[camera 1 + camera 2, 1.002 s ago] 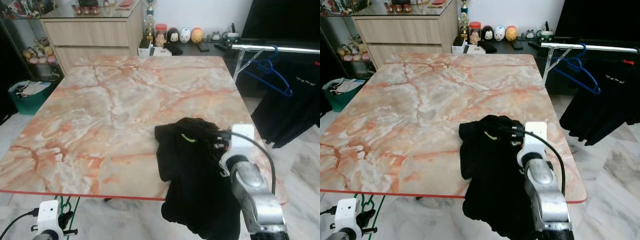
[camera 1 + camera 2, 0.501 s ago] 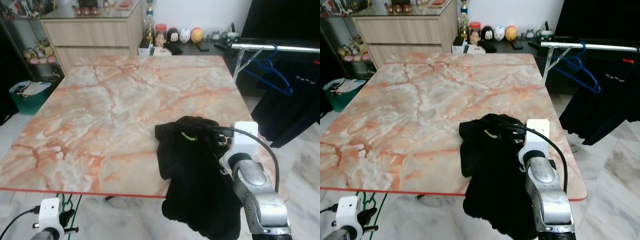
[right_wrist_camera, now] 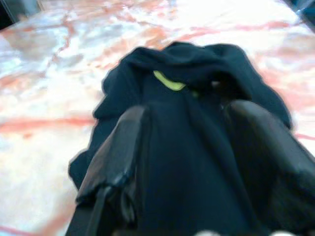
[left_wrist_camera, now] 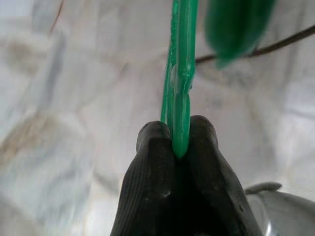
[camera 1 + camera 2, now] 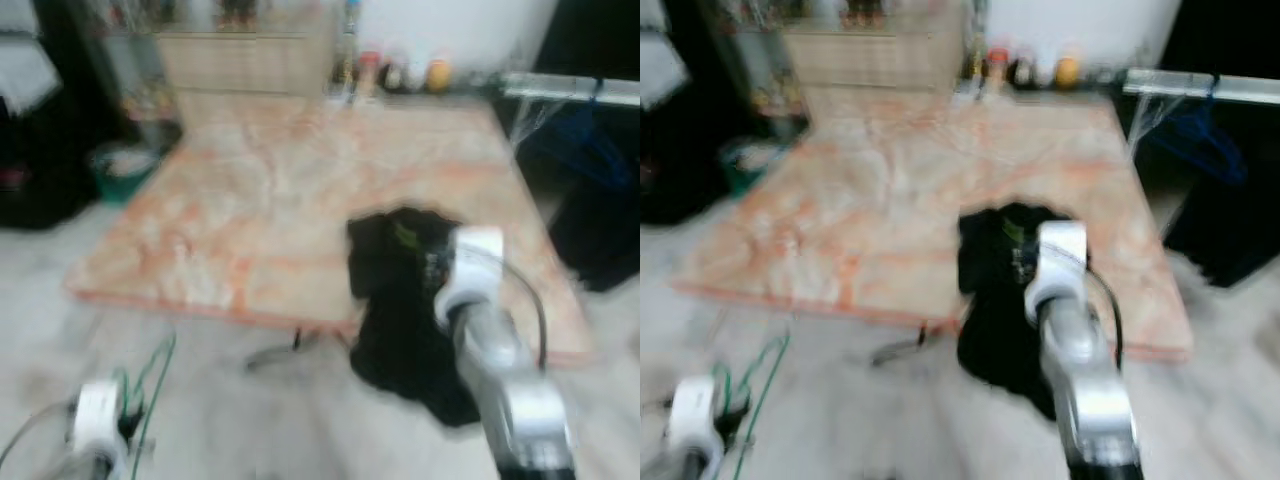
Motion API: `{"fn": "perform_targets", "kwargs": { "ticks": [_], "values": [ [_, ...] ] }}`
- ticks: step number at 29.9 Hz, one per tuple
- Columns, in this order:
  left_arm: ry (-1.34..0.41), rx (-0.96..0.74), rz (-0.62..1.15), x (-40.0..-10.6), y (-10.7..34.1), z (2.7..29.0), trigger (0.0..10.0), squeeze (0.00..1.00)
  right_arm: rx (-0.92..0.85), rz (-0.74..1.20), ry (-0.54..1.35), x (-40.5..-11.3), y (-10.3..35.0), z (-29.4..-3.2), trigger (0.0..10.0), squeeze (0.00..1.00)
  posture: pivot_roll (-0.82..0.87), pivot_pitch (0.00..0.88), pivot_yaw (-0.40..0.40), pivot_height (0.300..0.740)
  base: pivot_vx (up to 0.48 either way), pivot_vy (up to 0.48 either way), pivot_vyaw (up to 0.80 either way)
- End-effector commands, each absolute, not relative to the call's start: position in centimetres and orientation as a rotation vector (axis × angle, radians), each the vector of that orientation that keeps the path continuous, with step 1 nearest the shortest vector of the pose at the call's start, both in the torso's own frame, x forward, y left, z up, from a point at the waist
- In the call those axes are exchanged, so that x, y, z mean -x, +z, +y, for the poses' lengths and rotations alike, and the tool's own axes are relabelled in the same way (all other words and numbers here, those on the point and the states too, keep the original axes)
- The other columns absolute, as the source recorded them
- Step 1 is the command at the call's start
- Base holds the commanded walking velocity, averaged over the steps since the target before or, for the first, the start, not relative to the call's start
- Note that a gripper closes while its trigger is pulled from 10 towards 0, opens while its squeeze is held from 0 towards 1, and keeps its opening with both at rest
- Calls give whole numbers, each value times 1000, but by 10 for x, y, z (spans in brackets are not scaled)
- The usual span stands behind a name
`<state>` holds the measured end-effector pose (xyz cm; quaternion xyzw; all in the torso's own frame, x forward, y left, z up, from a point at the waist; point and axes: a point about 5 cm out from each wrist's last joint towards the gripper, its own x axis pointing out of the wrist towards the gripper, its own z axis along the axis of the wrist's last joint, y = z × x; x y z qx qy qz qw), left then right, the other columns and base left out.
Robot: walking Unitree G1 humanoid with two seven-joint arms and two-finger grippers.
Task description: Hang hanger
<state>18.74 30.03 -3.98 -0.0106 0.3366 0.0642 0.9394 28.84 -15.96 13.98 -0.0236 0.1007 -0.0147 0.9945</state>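
Left wrist view: left gripper (image 4: 179,142) pinches green hanger (image 4: 180,73), thin, stiff, light plastic; right gripper (image 3: 197,147) spread w/ 2 fingers round black garment (image 3: 187,98).

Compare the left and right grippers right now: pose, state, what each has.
The left gripper is shut on a thin green hanger and sits low, off the near edge of the marble table; the right gripper is open, its fingers on either side of the black garment draped over that table's near edge. The left is over floor, the right well above the tabletop. Both have two black fingers.
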Motion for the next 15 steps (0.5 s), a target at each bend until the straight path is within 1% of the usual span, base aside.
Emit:
{"fn": "perform_targets", "kwargs": {
  "ticks": [1,10,15],
  "values": [
    [108,-9,656,-200,-31,302,10000,0,46,175,-13,-290,146,-154,10000,0,76,0,37,740,-292,0,0],
    [83,-15,657,-203,-30,300,10000,0,71,189,7,-293,142,-156,10000,0,82,0,35,740,-287,0,0],
    [35,-51,651,-206,-28,299,10000,0,119,195,68,-295,141,-158,10000,0,83,0,33,740,-277,0,0]
  ]
}}
